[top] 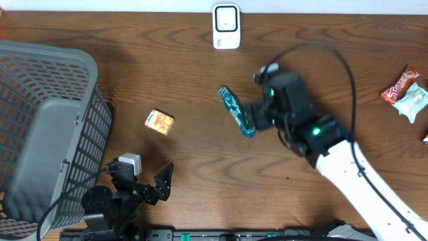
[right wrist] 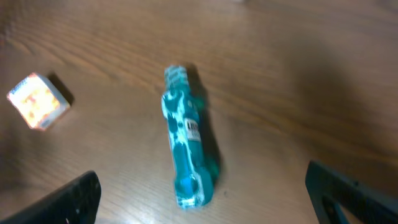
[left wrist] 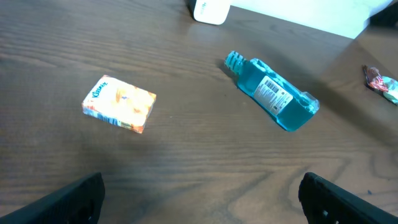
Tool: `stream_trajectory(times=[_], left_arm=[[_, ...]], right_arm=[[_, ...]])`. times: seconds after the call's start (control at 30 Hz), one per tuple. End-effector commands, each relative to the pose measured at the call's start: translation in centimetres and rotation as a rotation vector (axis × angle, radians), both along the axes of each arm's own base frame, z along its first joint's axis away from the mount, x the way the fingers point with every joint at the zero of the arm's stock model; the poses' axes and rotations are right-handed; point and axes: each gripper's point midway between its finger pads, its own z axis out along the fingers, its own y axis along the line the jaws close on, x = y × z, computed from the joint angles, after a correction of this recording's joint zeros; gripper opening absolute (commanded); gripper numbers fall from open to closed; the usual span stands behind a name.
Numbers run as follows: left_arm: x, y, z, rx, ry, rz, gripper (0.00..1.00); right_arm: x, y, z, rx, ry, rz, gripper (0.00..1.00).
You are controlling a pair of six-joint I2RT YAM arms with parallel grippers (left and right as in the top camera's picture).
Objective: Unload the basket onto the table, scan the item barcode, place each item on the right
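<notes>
Overhead: 1 blue bottle lies flat mid-bench, partly under the right pincer, with 1 tissue pack, 1 white scanner, 1 basket and 2 snack wrappers around. Left wrist: the left pincer gapes empty, and the bottle's barcode label faces up. Right wrist: 2 fingers spread wide, clear of the bottle.

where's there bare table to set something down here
The table is bare between the basket and the scanner, and between the scanner and the snacks at the right edge. The middle is crowded: tissue pack, bottle and the right arm sit close together.
</notes>
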Motion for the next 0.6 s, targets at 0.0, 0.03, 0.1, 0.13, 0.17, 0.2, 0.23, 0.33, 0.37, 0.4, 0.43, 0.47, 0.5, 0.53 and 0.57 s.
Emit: stream_trajectory(times=[0.0,0.03,0.1,0.13,0.17,0.2,0.23,0.33,0.37,0.4,0.43,0.47,0.5,0.53,0.57], left_arm=[[0.0,0.0,0.4,0.008,-0.017,-0.008,0.99],[0.0,0.0,0.4,0.008,-0.017,-0.008,0.99],[0.0,0.0,0.4,0.008,-0.017,-0.008,0.99],[0.0,0.0,0.4,0.008,-0.017,-0.008,0.99],[0.0,0.0,0.4,0.008,-0.017,-0.008,0.99],[0.0,0.0,0.4,0.008,-0.017,-0.008,0.99],[0.0,0.0,0.4,0.008,-0.017,-0.008,0.99],[0.0,0.0,0.4,0.008,-0.017,-0.008,0.99],[0.0,0.0,0.4,0.008,-0.017,-0.008,0.99],[0.0,0.0,0.4,0.008,-0.017,-0.008,0.99],[0.0,0.0,0.4,0.008,-0.017,-0.008,0.99],[0.0,0.0,0.4,0.008,-0.017,-0.008,0.99],[0.0,0.0,0.4,0.008,-0.017,-0.008,0.99],[0.0,0.0,0.4,0.008,-0.016,-0.008,0.99],[0.0,0.0,0.4,0.008,-0.017,-0.008,0.99]], right_arm=[[-1.5,1.0,-2.7,0.06,0.031,0.05,0.99],[-1.8,1.2,-3.8,0.07,0.044,0.064,0.99],[-2.3,1.5,-5.7,0.059,0.059,0.106,0.99],[-2.6,1.6,-6.8,0.045,0.062,0.129,0.99],[-2.7,1.9,-8.2,0.034,0.059,0.158,0.99],[-2.6,2.1,-8.7,0.031,0.054,0.177,0.99],[-2.6,2.2,-9.0,0.021,0.05,0.191,0.99],[-2.3,3.0,-10.4,-0.028,0.032,0.258,0.99],[-2.2,3.1,-11.0,-0.046,0.035,0.274,0.99],[-2.1,3.0,-11.7,-0.063,0.041,0.276,0.99],[-1.9,2.9,-12.4,-0.077,0.047,0.266,0.99],[-1.5,2.7,-13.2,-0.096,0.051,0.253,0.99],[-1.3,2.5,-13.7,-0.107,0.052,0.243,0.99],[-1.1,2.5,-14.3,-0.116,0.056,0.238,0.99],[-1.0,2.5,-14.8,-0.119,0.063,0.239,0.99]])
